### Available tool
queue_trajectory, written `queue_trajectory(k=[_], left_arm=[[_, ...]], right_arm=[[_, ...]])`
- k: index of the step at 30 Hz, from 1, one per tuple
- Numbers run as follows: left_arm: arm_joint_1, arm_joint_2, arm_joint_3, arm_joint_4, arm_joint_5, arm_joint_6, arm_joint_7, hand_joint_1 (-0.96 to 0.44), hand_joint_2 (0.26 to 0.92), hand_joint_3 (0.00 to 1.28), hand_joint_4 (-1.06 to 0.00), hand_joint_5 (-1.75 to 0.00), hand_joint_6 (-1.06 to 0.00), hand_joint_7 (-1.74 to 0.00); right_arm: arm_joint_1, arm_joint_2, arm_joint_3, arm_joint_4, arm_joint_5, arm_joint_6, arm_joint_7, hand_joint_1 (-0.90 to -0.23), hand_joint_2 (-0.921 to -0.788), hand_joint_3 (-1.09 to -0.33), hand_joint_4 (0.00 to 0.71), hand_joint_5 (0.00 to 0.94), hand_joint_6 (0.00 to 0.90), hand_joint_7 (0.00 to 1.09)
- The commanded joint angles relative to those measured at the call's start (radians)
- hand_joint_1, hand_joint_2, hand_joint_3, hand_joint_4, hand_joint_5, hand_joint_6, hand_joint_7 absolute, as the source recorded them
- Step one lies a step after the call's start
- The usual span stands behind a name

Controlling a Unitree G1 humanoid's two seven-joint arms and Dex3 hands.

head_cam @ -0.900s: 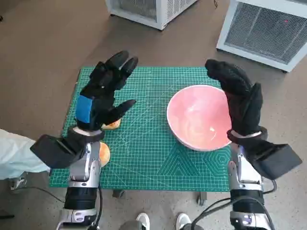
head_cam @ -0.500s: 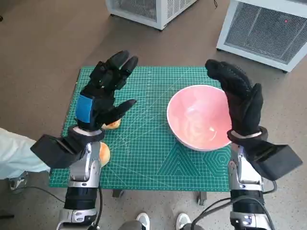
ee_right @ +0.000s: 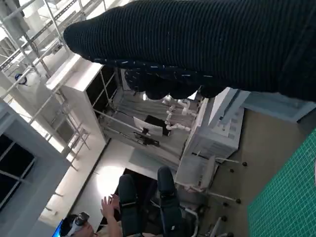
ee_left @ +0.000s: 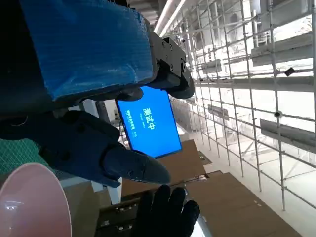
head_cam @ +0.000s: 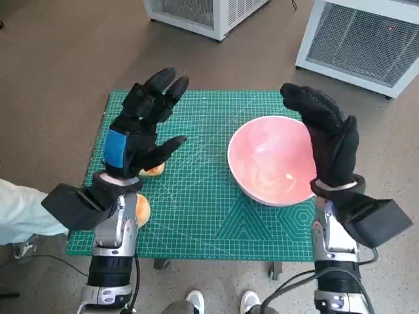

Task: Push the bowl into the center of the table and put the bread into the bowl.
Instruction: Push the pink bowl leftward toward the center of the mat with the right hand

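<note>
A pink bowl [head_cam: 270, 159] sits on the right half of the green cutting mat [head_cam: 196, 203]; its rim [ee_left: 29, 202] also shows in the left wrist view. My right hand [head_cam: 326, 134] is raised, fingers together, along the bowl's right side, holding nothing. My left hand [head_cam: 141, 124] hovers open above the mat's left part. A piece of bread [head_cam: 154, 170] peeks out just under that hand's thumb. A second orange roll [head_cam: 142, 208] lies beside my left forearm, partly hidden.
Two white slatted cabinets [head_cam: 363, 39] stand on the floor beyond the table. A pale sleeve [head_cam: 19, 212] reaches in at the left edge. In the right wrist view a person [ee_right: 111, 212] sits far off by a chair. Shoes [head_cam: 196, 302] show below the table's front edge.
</note>
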Motion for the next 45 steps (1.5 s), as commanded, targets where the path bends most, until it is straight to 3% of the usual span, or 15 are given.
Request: queue_trajectory(k=[1,13,19,21,30,35,45], left_arm=[[0.01,0.002,-0.004,-0.015,0.002,0.008,-0.004,-0.43,0.921,0.12,-0.4,0.0,-0.28,-0.42],[0.015,0.004,0.0,-0.01,0.008,-0.009,-0.003,-0.44,0.921,0.12,-0.4,0.0,-0.28,-0.43],[0.017,0.004,0.006,-0.005,0.007,-0.017,0.0,-0.45,0.921,0.12,-0.41,0.0,-0.28,-0.43],[0.019,0.003,0.006,-0.004,0.01,-0.023,0.001,-0.46,0.921,0.12,-0.41,0.0,-0.28,-0.43],[0.022,0.001,0.01,0.002,0.015,-0.031,0.009,-0.49,0.921,0.13,-0.42,-0.01,-0.28,-0.43],[0.023,0.001,0.01,0.004,0.013,-0.026,0.008,-0.49,0.921,0.13,-0.41,0.0,-0.28,-0.42],[0.023,0.008,0.01,0.001,0.016,-0.018,0.004,-0.52,0.921,0.14,-0.41,0.0,-0.29,-0.41]], right_arm=[[0.025,0.005,0.0,-0.003,-0.003,0.011,-0.007,-0.718,-0.921,-0.756,0.243,0.001,0.116,0.4],[0.031,-0.006,-0.011,-0.005,0.006,0.01,-0.002,-0.718,-0.921,-0.754,0.244,0.001,0.119,0.4],[0.015,-0.06,-0.075,0.074,0.056,-0.015,0.035,-0.718,-0.921,-0.748,0.249,0.004,0.125,0.4],[0.007,-0.073,-0.1,0.115,0.06,-0.038,0.029,-0.716,-0.921,-0.748,0.253,0.005,0.128,0.4],[-0.051,-0.095,-0.201,0.36,-0.032,-0.146,-0.183,-0.692,-0.921,-0.78,0.252,0.003,0.121,0.39],[-0.089,-0.114,-0.23,0.516,-0.057,-0.184,-0.263,-0.67,-0.921,-0.812,0.239,0.0,0.111,0.39],[-0.153,-0.127,-0.263,0.774,-0.041,-0.142,-0.299,-0.605,-0.921,-0.842,0.247,0.005,0.122,0.38]])
